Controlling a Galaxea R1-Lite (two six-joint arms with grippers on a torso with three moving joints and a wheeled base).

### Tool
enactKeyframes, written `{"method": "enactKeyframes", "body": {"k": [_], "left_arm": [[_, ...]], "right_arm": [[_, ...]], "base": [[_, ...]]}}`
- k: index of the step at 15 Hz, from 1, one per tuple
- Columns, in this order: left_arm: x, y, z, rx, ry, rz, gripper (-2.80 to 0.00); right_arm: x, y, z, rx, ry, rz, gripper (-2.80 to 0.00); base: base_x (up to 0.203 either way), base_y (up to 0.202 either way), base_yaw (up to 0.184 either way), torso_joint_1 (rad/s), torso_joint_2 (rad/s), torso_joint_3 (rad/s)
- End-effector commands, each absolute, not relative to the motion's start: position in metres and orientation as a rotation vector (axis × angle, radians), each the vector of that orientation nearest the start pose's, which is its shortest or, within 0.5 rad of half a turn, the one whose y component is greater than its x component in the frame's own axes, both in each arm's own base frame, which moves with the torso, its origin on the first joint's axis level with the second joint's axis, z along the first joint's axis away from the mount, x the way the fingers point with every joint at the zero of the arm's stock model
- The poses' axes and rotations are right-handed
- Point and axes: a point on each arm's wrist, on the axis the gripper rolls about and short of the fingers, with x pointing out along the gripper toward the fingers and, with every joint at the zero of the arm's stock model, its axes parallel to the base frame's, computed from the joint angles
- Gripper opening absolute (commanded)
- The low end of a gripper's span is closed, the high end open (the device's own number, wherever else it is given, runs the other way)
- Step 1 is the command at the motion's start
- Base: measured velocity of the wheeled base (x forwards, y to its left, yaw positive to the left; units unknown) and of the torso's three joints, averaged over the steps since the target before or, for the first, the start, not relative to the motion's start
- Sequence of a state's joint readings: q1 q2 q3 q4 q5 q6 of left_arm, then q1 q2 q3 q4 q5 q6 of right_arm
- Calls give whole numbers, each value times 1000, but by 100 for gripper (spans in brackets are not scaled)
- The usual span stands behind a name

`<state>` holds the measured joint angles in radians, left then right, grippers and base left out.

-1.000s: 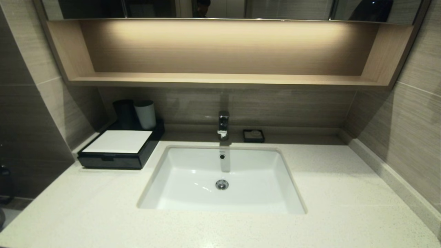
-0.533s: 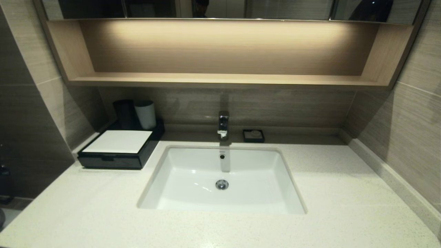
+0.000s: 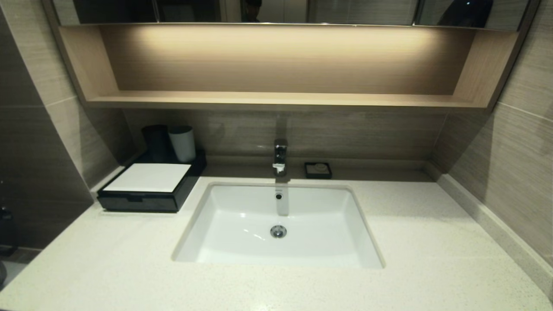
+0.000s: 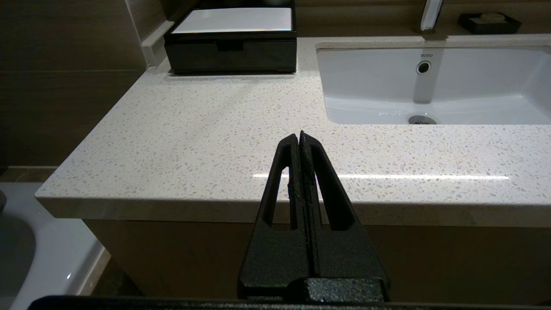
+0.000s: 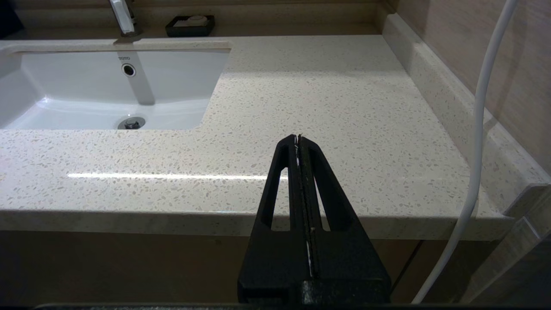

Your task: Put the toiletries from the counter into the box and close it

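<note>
The black box point(image 3: 149, 190) with its white top panel sits at the back left of the counter point(image 3: 108, 259), drawer front flush with its body; it also shows in the left wrist view as the box point(image 4: 232, 43). No toiletries but the soap in its dish are in view on the counter. My left gripper point(image 4: 299, 135) hangs shut and holding nothing, in front of the counter's front edge on the left side. My right gripper point(image 5: 298, 137) is shut and holding nothing too, in front of the edge on the right side. Neither arm shows in the head view.
A white sink point(image 3: 242, 259) is set in the middle of the counter, with a tap point(image 3: 280, 157) behind it. A small black soap dish point(image 3: 318, 169) stands by the back wall. A dark cup and a pale grey cup point(image 3: 182, 143) stand behind the box. A white cable point(image 5: 478, 150) hangs at the right.
</note>
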<state>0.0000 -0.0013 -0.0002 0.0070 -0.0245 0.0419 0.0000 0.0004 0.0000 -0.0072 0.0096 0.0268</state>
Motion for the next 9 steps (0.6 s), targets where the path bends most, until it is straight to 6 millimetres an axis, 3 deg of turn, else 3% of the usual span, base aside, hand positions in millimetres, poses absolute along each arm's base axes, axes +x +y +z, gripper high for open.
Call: {"method": "enactKeyframes", "body": {"k": [1, 9], "left_arm": [[-23, -1, 75, 41, 6, -25, -280], [-23, -1, 75, 41, 7, -25, -280]], "right_arm": [[-23, 0, 76, 29, -7, 9, -280], [-23, 0, 76, 32, -6, 9, -280]], "base": [[0, 0, 0, 0, 0, 0], [0, 0, 0, 0, 0, 0]]}}
